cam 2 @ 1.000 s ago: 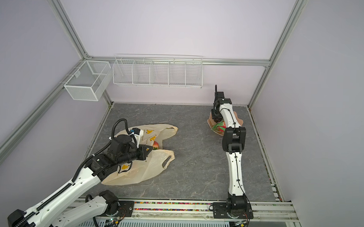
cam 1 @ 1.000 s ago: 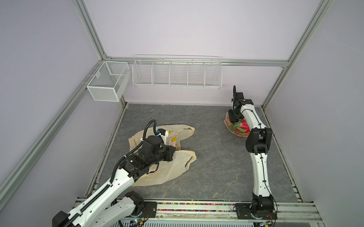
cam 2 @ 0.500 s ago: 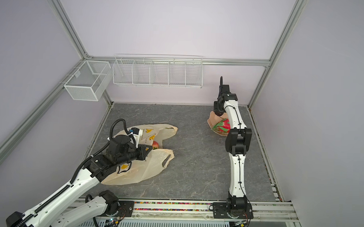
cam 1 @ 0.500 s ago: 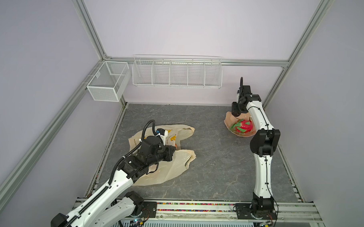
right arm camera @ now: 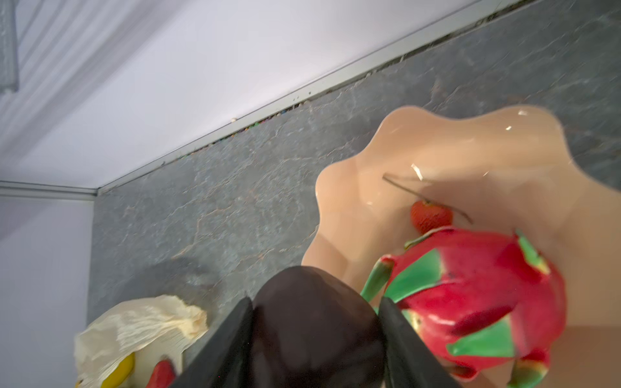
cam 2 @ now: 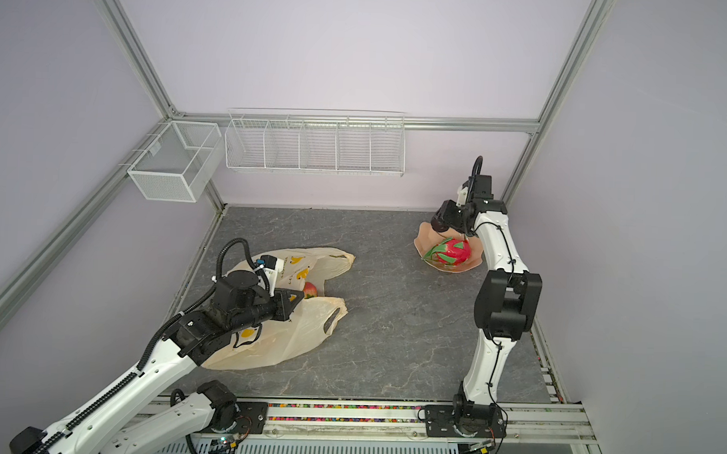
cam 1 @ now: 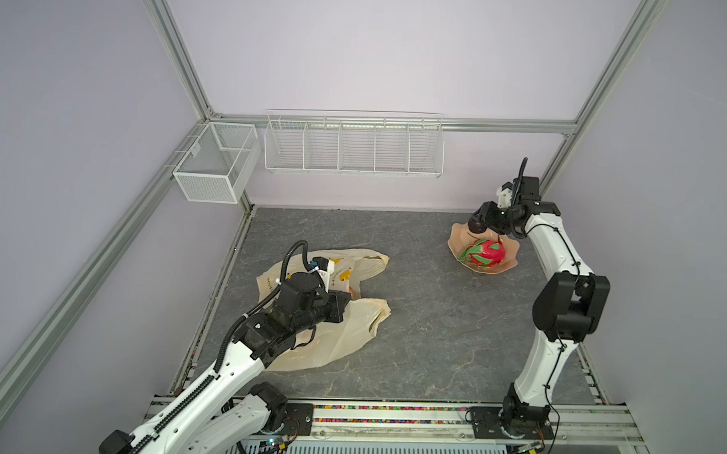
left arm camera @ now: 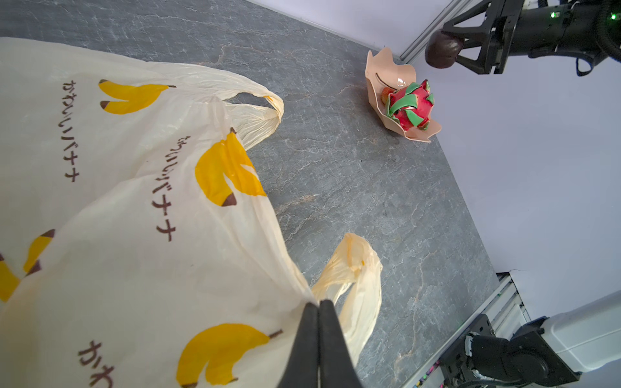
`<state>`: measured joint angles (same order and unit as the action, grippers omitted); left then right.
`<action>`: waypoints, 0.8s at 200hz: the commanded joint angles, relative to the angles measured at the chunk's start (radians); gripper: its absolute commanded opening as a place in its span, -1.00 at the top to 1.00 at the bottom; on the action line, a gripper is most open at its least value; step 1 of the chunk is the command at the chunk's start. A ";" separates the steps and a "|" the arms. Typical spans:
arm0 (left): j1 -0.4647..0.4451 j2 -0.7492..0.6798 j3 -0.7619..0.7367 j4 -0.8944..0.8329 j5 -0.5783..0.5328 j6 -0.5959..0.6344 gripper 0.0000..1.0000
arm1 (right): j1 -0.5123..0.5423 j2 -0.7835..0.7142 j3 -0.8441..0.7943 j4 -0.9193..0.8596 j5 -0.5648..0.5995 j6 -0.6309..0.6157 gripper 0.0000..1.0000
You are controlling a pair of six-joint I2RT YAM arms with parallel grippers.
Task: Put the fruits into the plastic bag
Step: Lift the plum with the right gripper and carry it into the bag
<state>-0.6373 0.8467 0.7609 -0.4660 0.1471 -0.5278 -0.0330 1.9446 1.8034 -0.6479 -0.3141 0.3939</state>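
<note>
Grey tabletop (cam 1: pixel 425 321): right hand (right arm camera: pixel 314 304) grips brown ball (left arm camera: pixel 442 48) near bowl (cam 1: pixel 456 239).

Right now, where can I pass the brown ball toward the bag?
Bare tabletop runs between the plastic bag and peach bowl, and along the front rail. Crowded: the bag mouth under the left gripper; the bowl around the dragon fruit.

A dark grey table (cam 1: pixel 433 322) with pale marble veins. Two things rest directly on it, well apart. On the left lies a crumpled cream plastic bag (cam 1: pixel 349 335) (printed with yellow bananas and brown lettering), its cut-out handles pointing toward the middle. Near the back right corner sits a peach bowl (cam 1: pixel 457 241) with a wavy rim.
</note>
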 commanded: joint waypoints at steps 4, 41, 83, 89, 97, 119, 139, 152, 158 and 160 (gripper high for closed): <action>-0.005 -0.011 -0.002 0.026 0.004 0.020 1.00 | 0.007 -0.134 -0.213 0.176 -0.139 0.136 0.19; -0.004 -0.009 -0.001 0.032 0.011 0.026 1.00 | 0.025 -0.323 -0.472 0.252 -0.192 0.231 0.19; -0.004 -0.001 -0.004 0.045 0.023 0.028 1.00 | 0.099 -0.491 -0.695 0.294 -0.192 0.309 0.20; -0.004 -0.001 -0.003 0.047 0.024 0.028 1.00 | 0.107 -0.505 -0.715 0.301 -0.192 0.317 0.20; -0.004 -0.001 -0.004 0.050 0.027 0.028 1.00 | 0.121 -0.522 -0.745 0.311 -0.191 0.329 0.19; -0.005 0.000 -0.006 0.053 0.035 0.031 1.00 | 0.154 -0.530 -0.804 0.346 -0.188 0.359 0.21; -0.005 -0.001 -0.008 0.052 0.040 0.034 1.00 | 0.187 -0.503 -0.828 0.399 -0.193 0.389 0.22; -0.005 -0.003 -0.008 0.049 0.039 0.034 1.00 | 0.215 -0.476 -0.832 0.451 -0.202 0.414 0.22; -0.004 -0.006 -0.008 0.048 0.039 0.033 1.00 | 0.231 -0.458 -0.831 0.477 -0.209 0.429 0.22; -0.004 -0.007 -0.009 0.047 0.039 0.034 1.00 | 0.232 -0.453 -0.830 0.485 -0.210 0.433 0.22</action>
<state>-0.6373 0.8474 0.7605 -0.4309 0.1768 -0.5102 0.1562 1.4471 0.9867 -0.2981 -0.4953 0.7544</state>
